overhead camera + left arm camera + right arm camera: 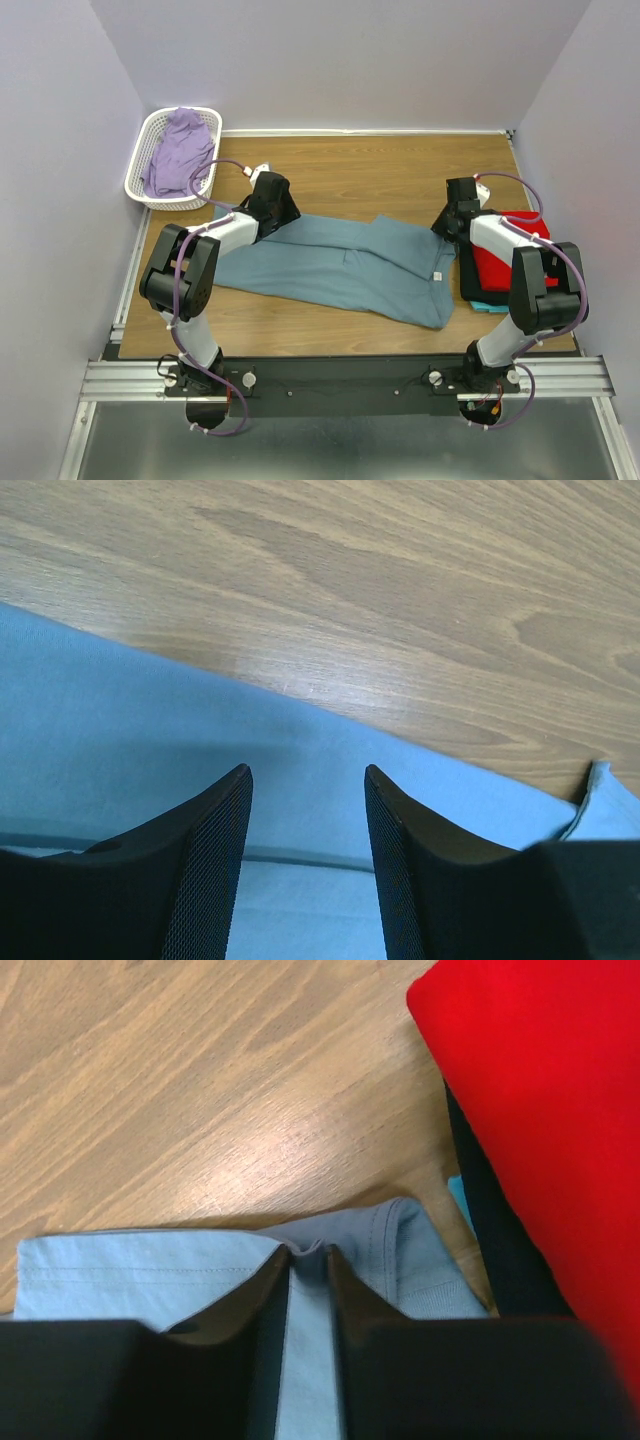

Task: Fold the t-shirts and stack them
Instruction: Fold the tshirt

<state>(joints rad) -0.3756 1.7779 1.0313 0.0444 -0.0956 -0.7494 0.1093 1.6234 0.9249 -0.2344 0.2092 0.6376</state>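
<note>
The blue-grey t-shirt (340, 265) lies spread across the middle of the wooden table, its white neck label at the right. My left gripper (283, 212) is open over the shirt's far left edge, its jaws apart above the cloth (150, 750). My right gripper (444, 226) is shut on a pinched fold of the blue-grey t-shirt (309, 1260) at its far right edge. The red t-shirt (510, 262) lies folded at the right on a dark layer, and the turquoise t-shirt (484, 304) peeks out beneath. The red t-shirt also shows in the right wrist view (540, 1100).
A white lattice basket (145, 185) holding a lavender cloth (180, 150) stands at the back left corner. Walls close in the table on the left, back and right. Bare wood (380, 170) lies behind the shirt.
</note>
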